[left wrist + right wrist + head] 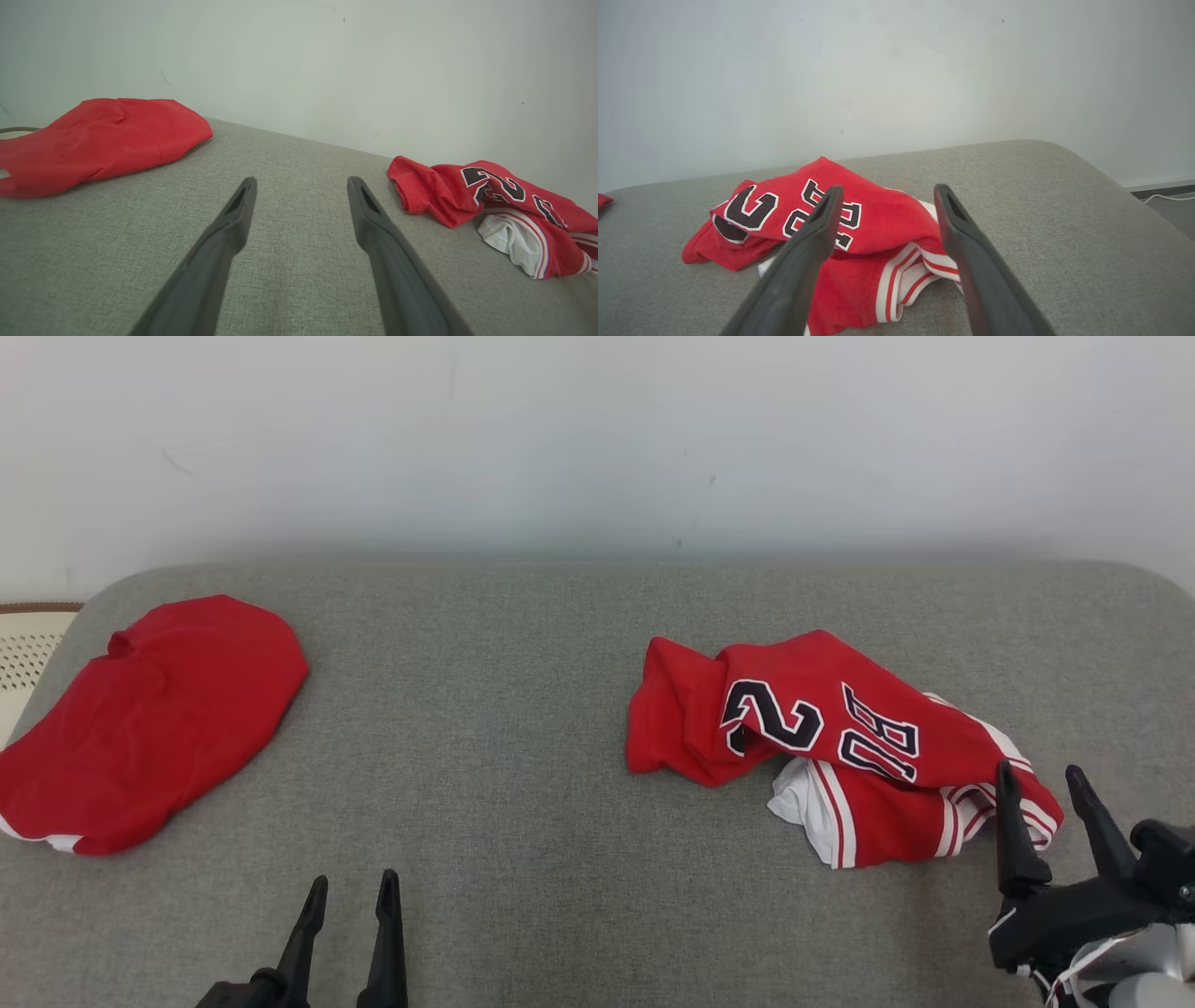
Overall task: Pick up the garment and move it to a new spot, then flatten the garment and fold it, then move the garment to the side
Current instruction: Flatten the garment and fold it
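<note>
The garment [840, 737] is a red jersey with dark white-edged numbers and white striped trim, lying crumpled on the right half of the grey padded surface [485, 728]. My right gripper [1038, 768] stands open at the jersey's near right corner, its fingers rising in front of the striped hem. In the right wrist view the right gripper [888, 187] points over the jersey [878, 219] with nothing between its fingers. My left gripper [355, 877] is open near the front edge, well left of the jersey. The left wrist view shows the left gripper [302, 179] open over bare fabric, the jersey [490, 196] off to its right.
A second, plain red garment [149, 719] lies folded at the far left of the surface [103, 135]. A pale woven object [28, 644] stands beyond the left edge. A white wall runs along the back. A cable [1167, 197] lies on the floor past the right edge.
</note>
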